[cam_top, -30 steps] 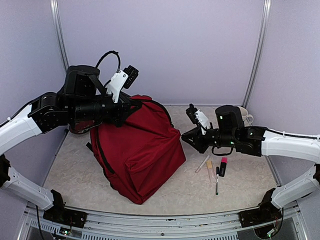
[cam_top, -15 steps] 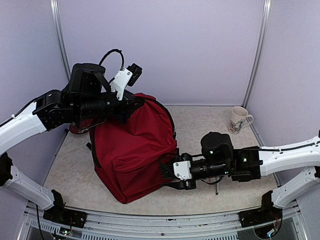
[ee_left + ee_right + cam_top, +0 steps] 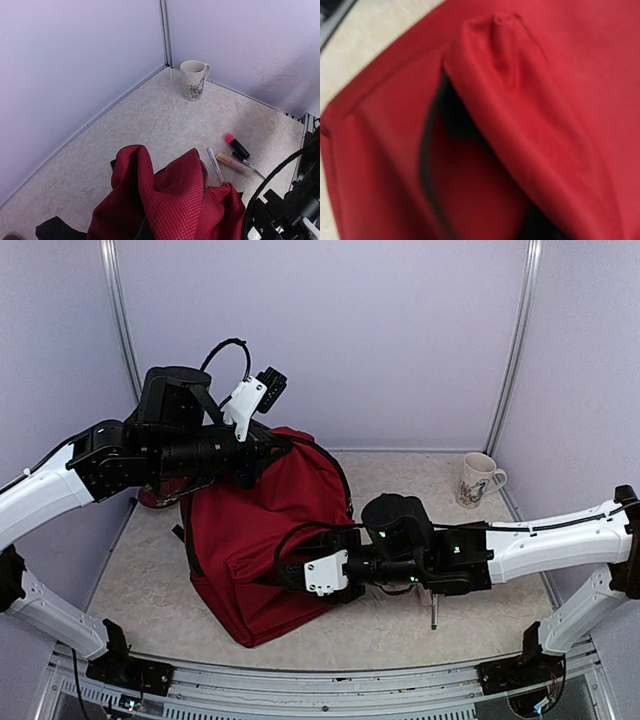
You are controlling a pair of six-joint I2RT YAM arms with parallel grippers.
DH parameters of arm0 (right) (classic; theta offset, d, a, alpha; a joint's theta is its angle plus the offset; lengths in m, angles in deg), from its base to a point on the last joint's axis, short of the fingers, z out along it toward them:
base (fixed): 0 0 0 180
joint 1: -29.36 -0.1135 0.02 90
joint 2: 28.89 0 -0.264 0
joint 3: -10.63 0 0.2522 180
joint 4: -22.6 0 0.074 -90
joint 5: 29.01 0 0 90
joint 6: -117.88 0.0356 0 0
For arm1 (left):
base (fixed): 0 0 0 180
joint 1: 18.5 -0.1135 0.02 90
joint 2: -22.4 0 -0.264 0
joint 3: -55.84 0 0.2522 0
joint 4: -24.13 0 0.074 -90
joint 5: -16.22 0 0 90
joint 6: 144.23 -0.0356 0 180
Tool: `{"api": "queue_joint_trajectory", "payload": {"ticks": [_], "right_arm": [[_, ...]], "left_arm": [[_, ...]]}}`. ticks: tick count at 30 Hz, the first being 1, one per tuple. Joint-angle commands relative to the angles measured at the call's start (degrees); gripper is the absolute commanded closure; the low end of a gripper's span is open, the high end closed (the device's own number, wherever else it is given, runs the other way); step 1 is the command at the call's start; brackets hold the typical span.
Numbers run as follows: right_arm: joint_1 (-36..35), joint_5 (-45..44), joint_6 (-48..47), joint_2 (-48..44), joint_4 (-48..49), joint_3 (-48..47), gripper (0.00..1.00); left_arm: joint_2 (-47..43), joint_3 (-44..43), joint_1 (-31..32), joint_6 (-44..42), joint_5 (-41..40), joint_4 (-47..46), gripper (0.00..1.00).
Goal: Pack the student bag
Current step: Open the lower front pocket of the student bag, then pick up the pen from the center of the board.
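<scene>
The student bag [image 3: 255, 540], dark red with black zips, stands left of centre on the table. My left gripper [image 3: 265, 447] is shut on the bunched fabric at its top and holds it up. That bunched red fabric [image 3: 175, 200] fills the bottom of the left wrist view, hiding the fingers. My right gripper [image 3: 295, 575] reaches across to the bag's front face, and I cannot make out how its jaws stand. The right wrist view is blurred red cloth [image 3: 560, 75] with a dark, gaping pocket opening [image 3: 470, 175] edged by a black zip. No fingers show there.
A flowered mug [image 3: 478, 480] stands at the back right near the wall. On the table right of the bag lie a pink-capped highlighter [image 3: 236, 145], a white pen [image 3: 215, 164], a beige tube [image 3: 232, 162] and a black pen [image 3: 248, 162], mostly hidden under my right arm in the top view.
My right arm has swung from beside the pens down and left to the bag's front. The bag has leaned and shifted slightly left. The left arm has barely moved.
</scene>
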Motion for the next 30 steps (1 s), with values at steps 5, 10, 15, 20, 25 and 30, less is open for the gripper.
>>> {"api": "queue_joint_trajectory", "payload": {"ticks": [5,10,15,20,25,30], "right_arm": [[2.9,-2.6,-2.8,4.4,-9.1,-9.3,0.28],[4.3,-1.4,-2.1,7.2,-16.7,-14.9,0.28],[2.7,12.5,4.1,2.2,-21.0,-17.2,0.29],[2.7,21.7,18.5,-7.9,-17.9,-16.5,0.25],[6.5,11.0,35.0,-16.5,-15.5,-15.1,0.21],[19.0,-15.8,59.4,-17.4,-30.2,-11.9,0.28]], "left_arm": [[-1.4,1.0,0.4,-0.1,3.0,-7.4,1.0],[-2.1,1.8,0.3,0.1,3.2,-7.4,1.0],[-2.5,2.3,-0.4,0.5,2.9,-7.5,1.0],[-2.4,2.7,-1.8,1.4,3.2,-7.5,1.0],[-2.5,3.0,-2.0,1.5,3.6,-7.7,1.0],[-2.7,3.4,-2.1,1.9,4.2,-7.8,1.0]]}}
